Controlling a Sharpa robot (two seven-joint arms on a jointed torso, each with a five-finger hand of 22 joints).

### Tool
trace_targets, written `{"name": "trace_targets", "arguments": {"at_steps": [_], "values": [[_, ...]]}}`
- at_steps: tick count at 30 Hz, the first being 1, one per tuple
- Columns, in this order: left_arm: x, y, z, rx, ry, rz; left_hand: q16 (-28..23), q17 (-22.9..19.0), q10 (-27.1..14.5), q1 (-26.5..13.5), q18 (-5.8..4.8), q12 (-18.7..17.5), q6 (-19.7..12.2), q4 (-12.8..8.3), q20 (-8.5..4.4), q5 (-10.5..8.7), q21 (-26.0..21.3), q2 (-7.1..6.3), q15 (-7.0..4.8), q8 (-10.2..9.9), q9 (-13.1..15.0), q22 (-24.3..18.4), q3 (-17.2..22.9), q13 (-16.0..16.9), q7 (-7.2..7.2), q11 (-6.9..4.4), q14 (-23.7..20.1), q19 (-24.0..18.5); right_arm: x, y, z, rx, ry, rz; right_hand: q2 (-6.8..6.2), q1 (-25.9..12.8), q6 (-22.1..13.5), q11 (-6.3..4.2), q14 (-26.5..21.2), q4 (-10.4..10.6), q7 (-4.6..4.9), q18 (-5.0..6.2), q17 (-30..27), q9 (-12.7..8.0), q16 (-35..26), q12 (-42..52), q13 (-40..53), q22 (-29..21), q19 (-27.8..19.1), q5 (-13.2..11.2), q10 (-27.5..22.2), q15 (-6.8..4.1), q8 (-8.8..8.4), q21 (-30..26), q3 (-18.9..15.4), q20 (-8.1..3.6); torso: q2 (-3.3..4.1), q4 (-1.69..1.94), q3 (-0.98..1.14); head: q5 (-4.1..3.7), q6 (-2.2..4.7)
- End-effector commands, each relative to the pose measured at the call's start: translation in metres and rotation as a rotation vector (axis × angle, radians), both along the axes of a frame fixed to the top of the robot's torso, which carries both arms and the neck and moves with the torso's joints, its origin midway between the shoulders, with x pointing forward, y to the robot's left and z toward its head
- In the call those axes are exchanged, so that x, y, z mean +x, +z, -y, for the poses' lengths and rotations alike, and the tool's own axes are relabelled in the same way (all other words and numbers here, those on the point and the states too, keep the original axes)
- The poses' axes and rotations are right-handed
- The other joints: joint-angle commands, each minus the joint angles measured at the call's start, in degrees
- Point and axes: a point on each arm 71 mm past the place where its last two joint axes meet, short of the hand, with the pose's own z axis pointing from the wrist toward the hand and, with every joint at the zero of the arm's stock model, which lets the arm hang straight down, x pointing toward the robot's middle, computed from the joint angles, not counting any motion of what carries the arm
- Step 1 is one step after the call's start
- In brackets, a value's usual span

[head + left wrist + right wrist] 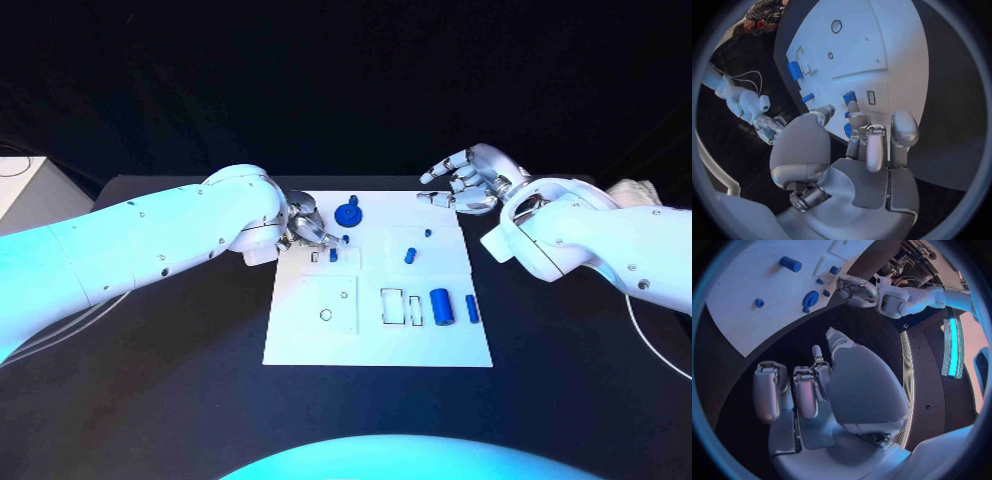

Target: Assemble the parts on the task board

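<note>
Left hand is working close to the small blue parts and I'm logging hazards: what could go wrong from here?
1. The left hand has its fingers at a small blue part; it might tip it.
2. The blue gear sits beside that hand and could get nudged.
3. The task board may shift under pressure.

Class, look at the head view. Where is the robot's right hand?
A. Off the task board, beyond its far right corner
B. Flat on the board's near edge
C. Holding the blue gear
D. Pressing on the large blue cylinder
A: the right hand hangs over black table beyond the task board, holding nothing.
</note>
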Motion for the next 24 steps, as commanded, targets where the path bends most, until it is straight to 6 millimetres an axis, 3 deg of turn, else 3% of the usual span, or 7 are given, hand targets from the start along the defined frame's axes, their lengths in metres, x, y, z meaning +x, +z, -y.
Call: {"name": "trace_targets", "arguments": {"at_steps": [1, 4, 9, 17, 24], "values": [[0.0, 0.008, 0.001, -0.06, 0.022, 0.008, -0.23, 11.43, -0.69, -0.35, -0.43, -0.58, -0.02, -0.03, -0.11, -0.44, -0.67, 0.15, -0.12, -0.1, 0.04, -1.07, -0.57, -0.99, 0.19, 0.38, 5.09, -0.35, 0.0, 0.0, 0.0, 0.001, 0.013, 0.001, -0.45, -0.31, -0.2, 0.0, 5.62, 0.14, 0.27, 0.51, 13.78, -0.05, -0.27, -0.24, 7.01, 8.82, 2.51, 0.2, -0.28, 0.25, 0.17, -0.3, 0.3, 0.24, 0.02, -0.1, 0.01, 0.12, 0.37], [0.002, 0.015, -0.003, -0.086, 0.037, 0.013, -1.16, 9.62, -2.68, 0.61, 0.05, -2.02, -1.7, -0.09, 0.22, -0.28, -2.2, 0.4, 0.37, -0.89, -0.03, -3.79, -1.24, -2.95, 0.86, 0.97, 4.42, -2.23, 0.001, -0.001, 0.0, 0.001, 0.011, 0.0, -0.45, -0.31, -0.2, 0.0, 5.62, 0.14, 0.27, 0.51, 13.78, -0.05, -0.27, -0.24, 7.01, 8.82, 2.51, 0.2, -0.28, 0.25, 0.17, -0.3, 0.3, 0.24, 0.08, -0.11, 0.01, -0.01, 0.67], [0.013, 0.026, -0.018, -0.109, 0.08, 0.015, -3.39, 5.33, -7.25, 3.96, 1.07, -3.99, -5.47, -0.11, 1.66, 0.43, -5.47, 0.96, 2.05, -3.99, -1.48, -9.2, -2.15, -6.29, 2.96, 2.87, 2.53, -6.1, 0.001, -0.001, 0.001, 0.0, 0.008, -0.002, -0.45, -0.31, -0.2, 0.0, 5.62, 0.14, 0.27, 0.51, 13.78, -0.05, -0.27, -0.24, 7.01, 8.82, 2.51, 0.2, -0.28, 0.25, 0.17, -0.3, 0.3, 0.24, 0.13, -0.12, 0.07, 0.12, 0.91], [0.034, 0.033, -0.045, -0.085, 0.154, 0.047, -3.63, 4.81, -8.29, 5.53, 1.27, -4.11, -5.95, -0.22, 2.02, 0.64, -6.04, 1.08, 2.43, -4.67, -1.99, -10.04, -2.26, -6.83, 3.38, 3.25, 2.23, -6.71, 0.002, -0.001, 0.002, -0.002, 0.008, -0.004, -0.39, -0.49, -0.23, 0.01, 5.63, 0.23, 0.28, 0.5, 13.79, -0.06, -0.27, -0.21, 7.03, 8.83, 2.52, 0.2, -0.26, 0.25, 0.18, -0.28, 0.33, 0.25, 0.36, -0.07, 0.01, 0.31, 1.83], [0.048, 0.034, -0.05, -0.045, 0.178, 0.083, -3.6, 4.85, -8.55, 5.98, 1.31, -4.19, -5.97, -0.21, 2.08, 0.67, -6.13, 1.1, 2.49, -4.78, -2.09, -10.19, -2.26, -7.07, 3.44, 3.31, 2.23, -6.8, 0.001, -0.001, 0.001, -0.001, 0.011, -0.004, -0.39, -0.49, -0.23, 0.01, 5.63, 0.23, 0.28, 0.5, 13.79, -0.06, -0.27, -0.21, 7.03, 8.83, 2.52, 0.2, -0.26, 0.25, 0.18, -0.28, 0.33, 0.25, 0.77, -0.07, -0.09, 0.16, 2.35]]}}
